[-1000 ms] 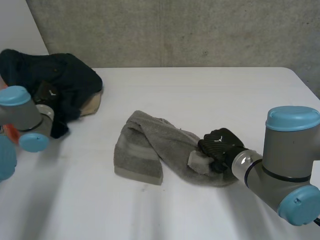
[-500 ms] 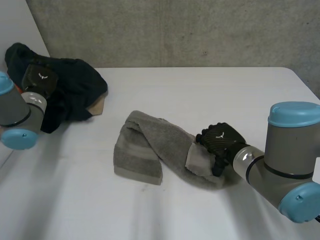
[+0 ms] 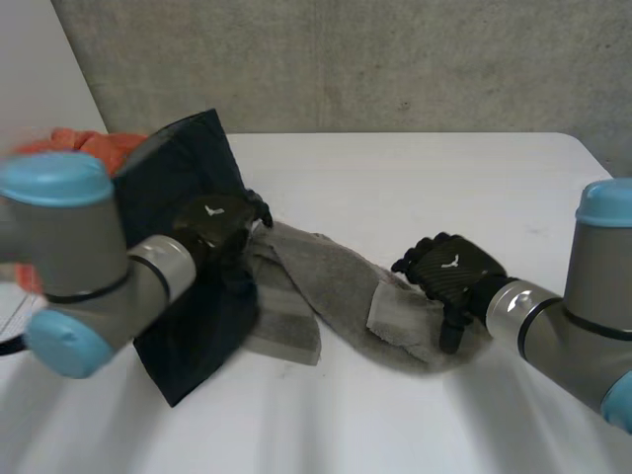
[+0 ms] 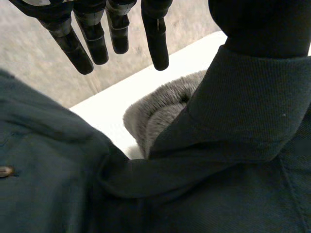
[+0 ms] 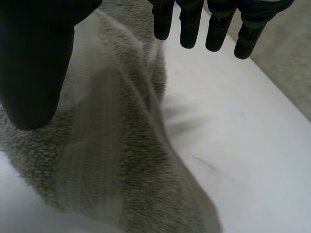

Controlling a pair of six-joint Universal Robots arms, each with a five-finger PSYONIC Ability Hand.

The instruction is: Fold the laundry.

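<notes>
Shirt [image 3: 197, 336] hangs over my left hand [image 3: 215, 227]'s thumb, fingers straight, ready for spreading. My right hand [image 3: 449, 276] rests unclenched, probably steadying the towel [image 3: 336, 286].

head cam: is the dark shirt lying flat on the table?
No: the dark shirt hangs raised at the left hand, in front of one end of the grey towel.

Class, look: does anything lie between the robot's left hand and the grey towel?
Yes. A dark collared shirt hangs from the left hand and covers the nearer end of the grey terry towel. The right hand is at its other end.
</notes>
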